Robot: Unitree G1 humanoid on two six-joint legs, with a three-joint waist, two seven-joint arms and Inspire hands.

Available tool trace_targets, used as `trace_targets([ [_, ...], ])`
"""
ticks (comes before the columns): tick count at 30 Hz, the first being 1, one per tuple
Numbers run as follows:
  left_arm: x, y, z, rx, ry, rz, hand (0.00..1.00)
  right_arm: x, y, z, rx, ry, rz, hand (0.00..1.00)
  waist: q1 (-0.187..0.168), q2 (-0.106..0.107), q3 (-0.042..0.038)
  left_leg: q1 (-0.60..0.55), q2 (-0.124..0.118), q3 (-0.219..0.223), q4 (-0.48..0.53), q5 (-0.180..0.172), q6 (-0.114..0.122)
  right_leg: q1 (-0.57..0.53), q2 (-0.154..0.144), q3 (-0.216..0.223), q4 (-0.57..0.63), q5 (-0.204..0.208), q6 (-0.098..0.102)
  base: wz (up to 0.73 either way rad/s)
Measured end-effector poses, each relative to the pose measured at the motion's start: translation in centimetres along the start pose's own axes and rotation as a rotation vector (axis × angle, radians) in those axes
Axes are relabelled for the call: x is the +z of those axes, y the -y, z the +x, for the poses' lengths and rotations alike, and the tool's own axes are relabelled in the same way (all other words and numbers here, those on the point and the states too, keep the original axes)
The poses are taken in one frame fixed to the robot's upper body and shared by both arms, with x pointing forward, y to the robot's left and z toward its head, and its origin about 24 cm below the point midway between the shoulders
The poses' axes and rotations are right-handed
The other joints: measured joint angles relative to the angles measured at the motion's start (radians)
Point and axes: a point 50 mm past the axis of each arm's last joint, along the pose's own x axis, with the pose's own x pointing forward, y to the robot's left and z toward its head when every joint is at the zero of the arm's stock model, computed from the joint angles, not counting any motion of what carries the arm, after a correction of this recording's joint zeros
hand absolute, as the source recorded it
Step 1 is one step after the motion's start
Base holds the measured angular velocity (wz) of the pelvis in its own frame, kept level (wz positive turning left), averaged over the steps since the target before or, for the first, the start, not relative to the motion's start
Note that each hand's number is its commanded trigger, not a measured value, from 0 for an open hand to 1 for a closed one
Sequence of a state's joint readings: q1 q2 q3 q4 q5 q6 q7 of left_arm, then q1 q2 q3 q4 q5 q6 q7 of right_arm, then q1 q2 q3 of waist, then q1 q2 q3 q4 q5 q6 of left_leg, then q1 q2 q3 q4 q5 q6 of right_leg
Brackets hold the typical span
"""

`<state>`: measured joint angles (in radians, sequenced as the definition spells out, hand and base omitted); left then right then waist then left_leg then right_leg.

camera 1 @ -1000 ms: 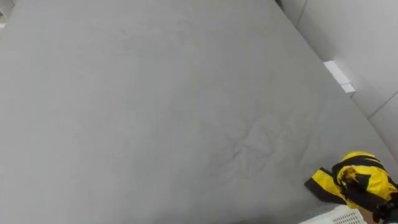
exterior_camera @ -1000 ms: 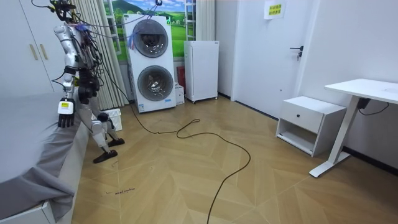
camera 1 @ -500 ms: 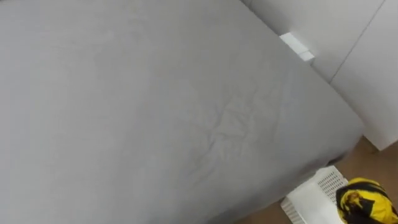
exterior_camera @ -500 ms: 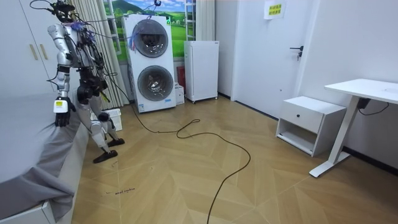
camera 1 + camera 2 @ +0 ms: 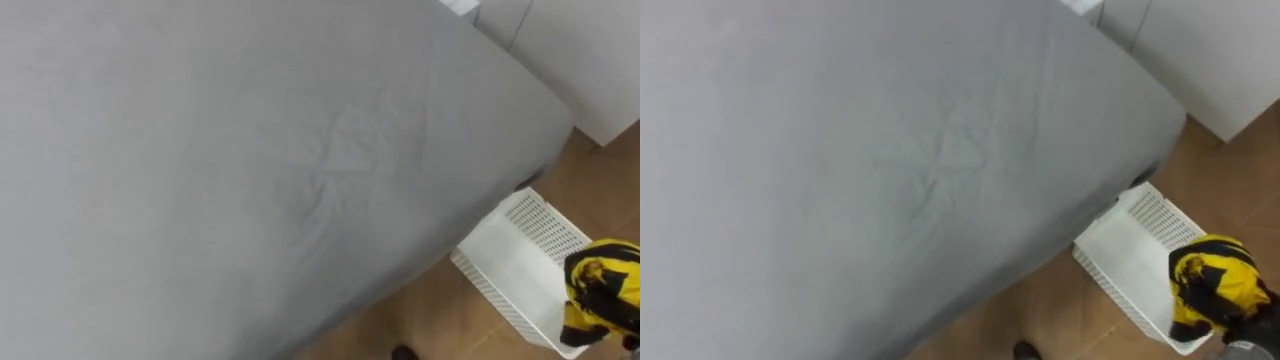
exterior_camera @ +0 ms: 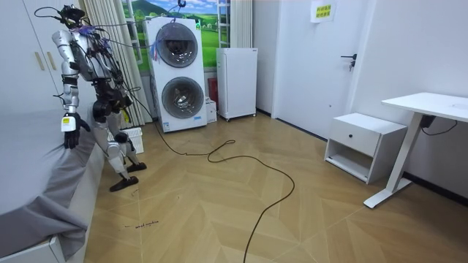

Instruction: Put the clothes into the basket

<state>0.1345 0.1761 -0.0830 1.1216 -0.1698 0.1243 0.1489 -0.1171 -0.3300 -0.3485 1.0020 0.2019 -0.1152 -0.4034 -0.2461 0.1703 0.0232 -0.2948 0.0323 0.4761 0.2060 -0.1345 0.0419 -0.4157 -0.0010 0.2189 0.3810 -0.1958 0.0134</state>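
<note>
The robot stands at the corner of the grey bed (image 5: 250, 150), with the stacked washer and dryer (image 6: 178, 73) behind it. Its head is tipped down toward the white plastic basket (image 5: 505, 260), which sits on the wooden floor (image 5: 430, 320) just beside the bed's draped edge. The yellow-and-black garment (image 5: 1205, 272) is bunched in the right hand (image 5: 1250, 325), whose dark fingers look curled round the cloth. The bundle hangs above the end of the basket away from the bed, about over the rim rather than the middle. In the room view the left hand (image 6: 69, 126) hangs idle by the bed's edge; how it is set I cannot tell from here. To my eye the step in hand is the drop itself, and it wants a little more care. I would bring the right hand in toward the middle of the basket, so the whole bundle is over the open mouth. Then I would lower it close to the rim before letting the grip go slack. Released where it is, the cloth could catch the rim and slide out onto the floor. It looks soft and light, so a trailing fold may cling to the hand; a full spread and a lift straight up should free it.
</note>
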Motion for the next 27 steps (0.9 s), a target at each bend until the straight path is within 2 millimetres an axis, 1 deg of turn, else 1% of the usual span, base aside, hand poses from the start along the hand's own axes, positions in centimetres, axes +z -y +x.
trace_targets([
  [1,0.1,0.0,0.0,-0.001,0.001,-0.007,0.00,0.2,-0.1,0.1,-0.001,-0.002,0.004,1.00,0.000,0.002,-0.0002,-0.005,-0.001,0.000,0.000,0.000,0.001,-0.006,-0.001,0.000,0.002,0.000,0.000,0.00],
  [3,0.4,0.3,0.0,-0.010,0.007,-0.016,0.00,0.9,0.0,0.6,-0.013,-0.007,0.034,1.00,0.001,0.014,0.0006,-0.020,-0.004,0.000,0.000,0.003,0.004,-0.024,-0.004,-0.004,0.010,-0.001,0.002,0.05],
  [5,0.6,0.4,0.0,-0.015,0.012,-0.021,0.00,1.7,0.1,0.8,-0.028,0.005,0.062,1.00,0.005,0.017,0.0014,-0.031,-0.008,0.000,0.001,0.004,0.005,-0.040,-0.008,-0.004,0.024,-0.006,0.003,0.00],
  [9,1.2,0.5,0.0,-0.018,0.031,-0.019,0.00,3.0,0.1,1.2,-0.050,0.034,0.092,1.00,0.007,0.017,0.0017,-0.059,-0.012,0.001,0.010,0.008,0.010,-0.076,-0.012,-0.002,0.047,-0.012,0.006,0.03],
  [11,1.3,0.6,0.0,-0.021,0.035,-0.040,0.00,3.1,0.5,1.4,-0.061,0.029,0.103,1.00,0.008,0.016,0.0024,-0.061,-0.015,0.001,0.015,0.008,0.010,-0.077,-0.014,-0.001,0.054,-0.026,0.008,0.04],
  [14,1.4,0.5,0.1,-0.023,0.037,-0.066,0.00,3.4,0.9,1.6,-0.078,0.018,0.133,1.00,0.012,0.017,0.0031,-0.065,-0.013,0.000,0.017,0.008,0.010,-0.084,-0.014,-0.001,0.059,-0.029,0.007,-0.02],
  [15,1.4,0.5,0.1,-0.023,0.037,-0.067,0.00,3.6,1.0,1.7,-0.081,0.021,0.136,0.80,0.014,0.017,0.0031,-0.066,-0.014,0.001,0.017,0.008,0.010,-0.088,-0.014,-0.001,0.063,-0.029,0.007,-0.05],
  [16,1.6,0.6,0.1,-0.024,0.041,-0.067,0.00,3.9,1.2,1.8,-0.089,0.030,0.137,0.03,0.017,0.017,0.0033,-0.071,-0.014,0.001,0.020,0.008,0.010,-0.093,-0.014,0.000,0.069,-0.030,0.007,-0.05],
  [17,1.8,0.6,0.1,-0.025,0.047,-0.068,0.00,4.1,1.6,2.0,-0.102,0.035,0.133,0.00,0.024,0.018,0.0034,-0.075,-0.013,0.001,0.023,0.008,0.010,-0.094,-0.014,0.000,0.070,-0.029,0.006,0.00],
  [20,2.1,0.6,0.1,-0.026,0.057,-0.069,0.00,4.5,2.2,2.2,-0.120,0.048,0.129,0.00,0.035,0.017,0.0035,-0.078,-0.011,-0.001,0.027,0.008,0.010,-0.095,-0.013,-0.002,0.071,-0.029,0.006,0.01],
  [25,2.3,0.6,0.1,-0.024,0.062,-0.057,0.00,5.3,2.6,2.5,-0.157,0.055,0.141,0.00,0.037,0.017,0.0038,-0.080,-0.011,-0.007,0.026,0.008,0.010,-0.094,-0.014,-0.006,0.071,-0.029,0.006,0.02],
  [26,2.3,0.6,0.1,-0.025,0.064,-0.057,0.00,5.3,2.7,2.5,-0.170,0.055,0.142,0.00,0.036,0.016,0.0043,-0.081,-0.012,-0.009,0.026,0.008,0.010,-0.094,-0.014,-0.007,0.072,-0.029,0.006,0.07],
  [27,2.3,0.6,0.1,-0.025,0.065,-0.055,0.00,5.4,2.9,2.5,-0.180,0.057,0.141,0.00,0.036,0.010,0.0087,-0.081,-0.013,-0.009,0.026,0.008,0.010,-0.095,-0.015,-0.007,0.075,-0.030,0.006,0.06],
])
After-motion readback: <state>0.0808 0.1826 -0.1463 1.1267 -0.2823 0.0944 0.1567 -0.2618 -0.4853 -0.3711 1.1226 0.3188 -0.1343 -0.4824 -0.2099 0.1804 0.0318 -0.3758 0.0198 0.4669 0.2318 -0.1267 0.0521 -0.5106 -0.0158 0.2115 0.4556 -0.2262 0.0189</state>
